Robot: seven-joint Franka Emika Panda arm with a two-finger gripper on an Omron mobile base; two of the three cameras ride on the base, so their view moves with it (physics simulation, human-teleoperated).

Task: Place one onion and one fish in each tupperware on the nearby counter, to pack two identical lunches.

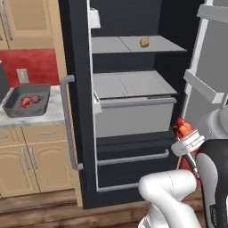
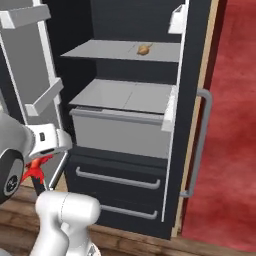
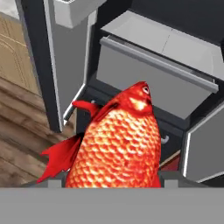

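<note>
An onion (image 1: 144, 42) sits on the upper shelf (image 1: 133, 44) of the open fridge (image 1: 129, 111), above the drawer (image 1: 133, 113). Left of the fridge, on the worktop (image 1: 40, 116), a tupperware (image 1: 26, 101) holds a fish (image 1: 25, 102) and another onion (image 1: 35, 99) side by side. A second fish (image 3: 118, 144) sits in the pincer (image 1: 185, 133), before the fridge's lower drawers.

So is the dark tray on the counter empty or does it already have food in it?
Not empty. The dark tray on the counter holds a red fish and a purplish onion.
</note>
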